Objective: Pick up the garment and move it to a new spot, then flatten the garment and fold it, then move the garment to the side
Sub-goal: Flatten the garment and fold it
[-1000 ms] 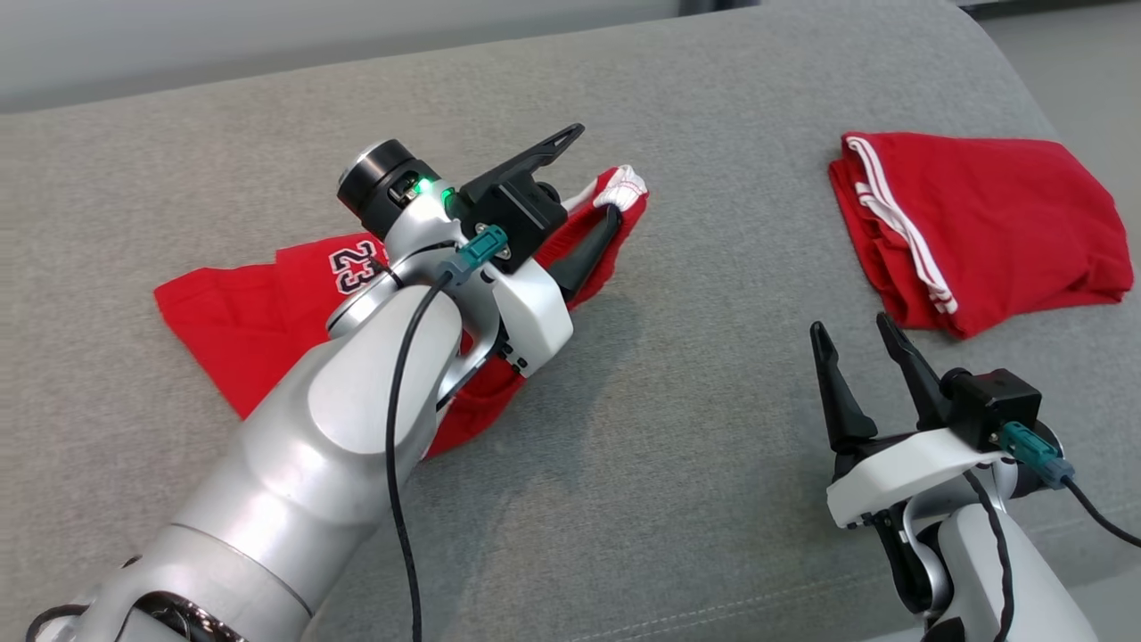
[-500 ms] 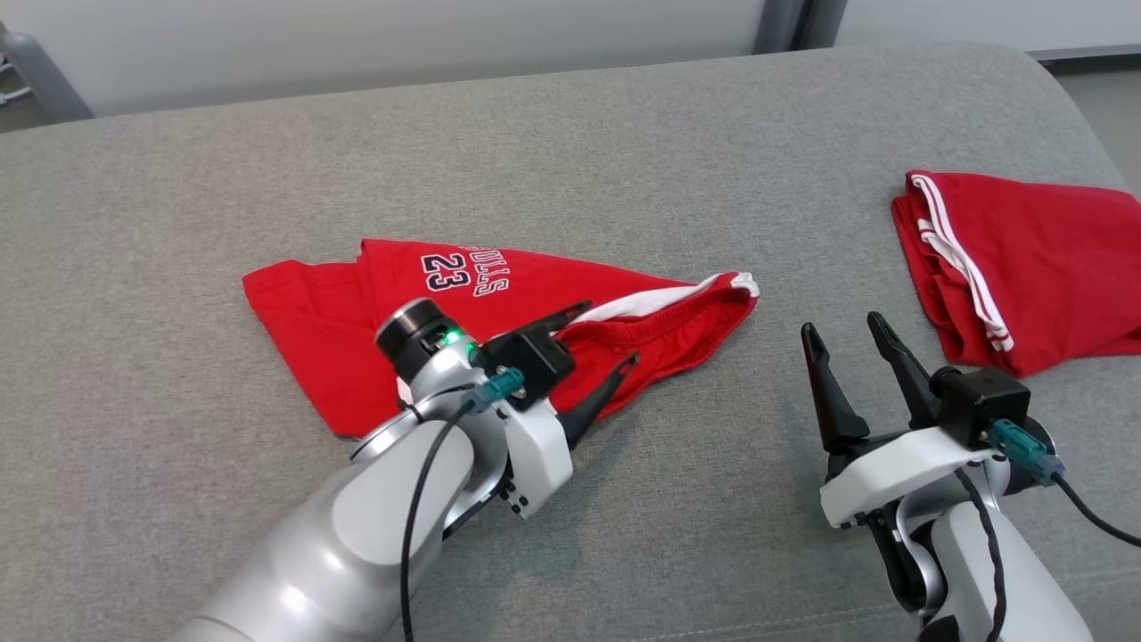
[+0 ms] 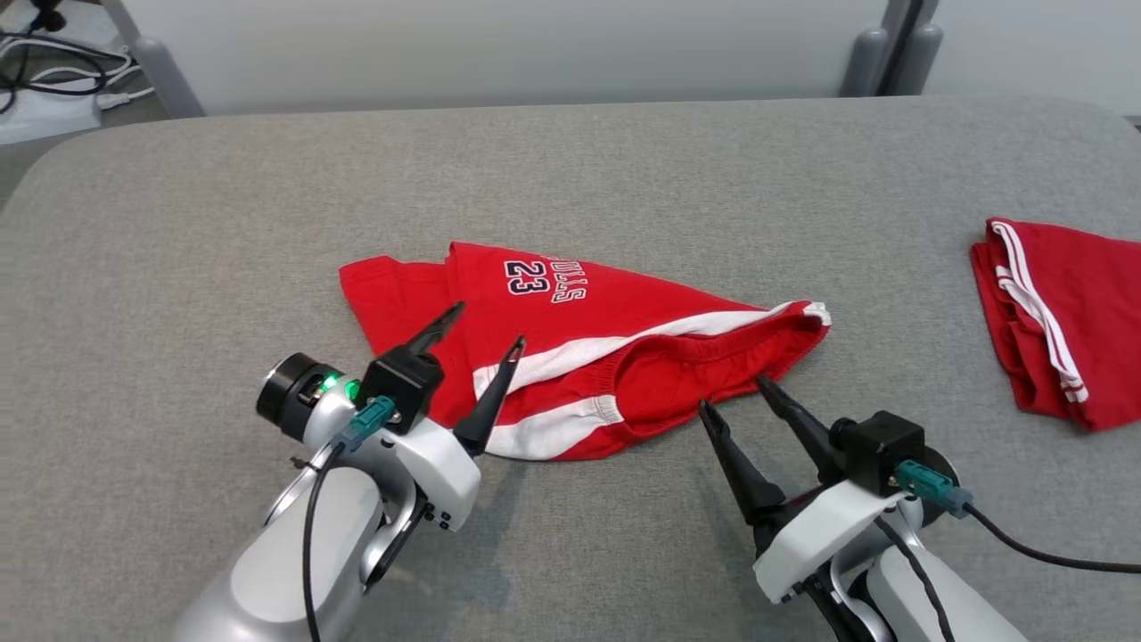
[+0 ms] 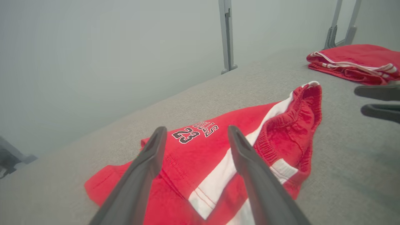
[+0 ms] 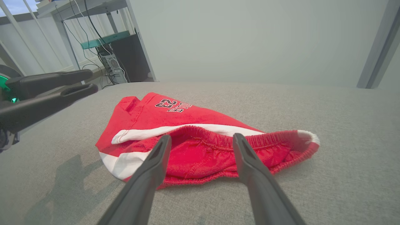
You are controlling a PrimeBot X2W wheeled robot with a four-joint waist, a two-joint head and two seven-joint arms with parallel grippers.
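Note:
The garment (image 3: pixel 579 348) is a pair of red shorts with white stripes and a "23" print. It lies rumpled in the middle of the grey table (image 3: pixel 624 178), waistband open toward the near right. My left gripper (image 3: pixel 489 325) is open and hovers over the garment's near left part with nothing between its fingers. In the left wrist view the garment (image 4: pixel 200 150) lies under the left gripper (image 4: pixel 197 128). My right gripper (image 3: pixel 733 394) is open just short of the waistband's near edge. The right wrist view shows the waistband (image 5: pixel 218 143) ahead of the right gripper (image 5: pixel 201 137).
A second red garment (image 3: pixel 1070 321) with white stripes lies folded at the table's right edge, also in the left wrist view as a folded red pile (image 4: pixel 353 62). Metal posts (image 3: pixel 882 53) stand behind the far edge. Cables (image 3: pixel 45 71) lie on the floor at the far left.
The head view has shifted. My left gripper has drawn back from the garment's waistband end to its near left part. The right gripper now stands closer to the garment's near edge.

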